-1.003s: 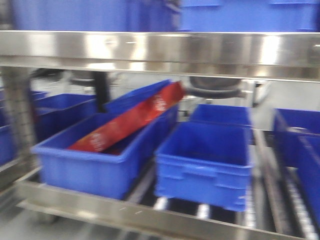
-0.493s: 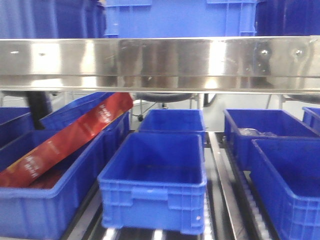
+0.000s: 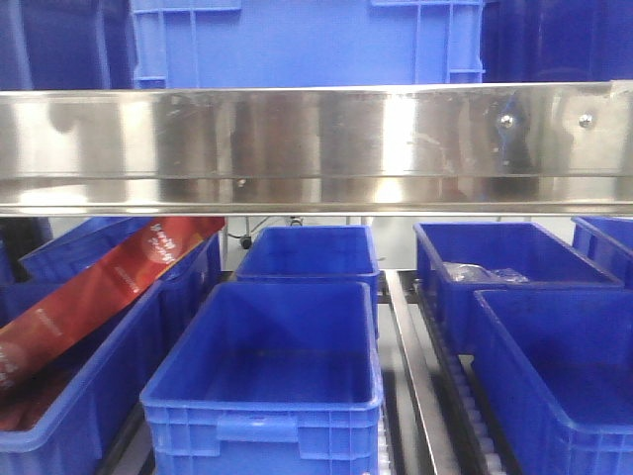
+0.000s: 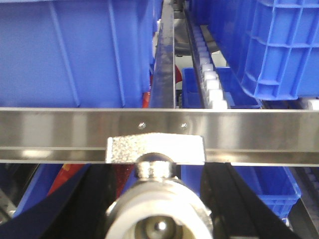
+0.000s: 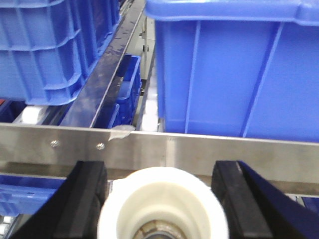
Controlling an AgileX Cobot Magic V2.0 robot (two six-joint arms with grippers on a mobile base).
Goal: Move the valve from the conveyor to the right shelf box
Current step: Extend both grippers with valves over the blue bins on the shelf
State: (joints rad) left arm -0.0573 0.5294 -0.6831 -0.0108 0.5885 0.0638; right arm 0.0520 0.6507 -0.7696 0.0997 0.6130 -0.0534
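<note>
In the left wrist view my left gripper (image 4: pixel 158 209) is shut on a silver metal valve (image 4: pixel 159 219) with a flat metal handle (image 4: pixel 155 148), its black fingers (image 4: pixel 97 199) on either side. In the right wrist view my right gripper (image 5: pixel 162 209) is shut on a valve with a white round flange (image 5: pixel 163 204) between black fingers (image 5: pixel 87 199). Both are held just in front of a steel shelf rail (image 4: pixel 249 134). The blue shelf boxes show in the front view, with one at the right front (image 3: pixel 564 366). The conveyor is out of view. Neither gripper shows in the front view.
A broad steel shelf rail (image 3: pixel 316 148) crosses the front view, with a blue bin (image 3: pixel 307 45) above it. Below stand a centre front box (image 3: pixel 262 386), a centre back box (image 3: pixel 307 252), a right back box (image 3: pixel 504 247) with a clear bag (image 3: pixel 480 270), and a left box with a red package (image 3: pixel 89 297).
The front view has steadied from blurred to sharp. The boxes have slid left and grown larger in frame, and the steel rail sits lower.
</note>
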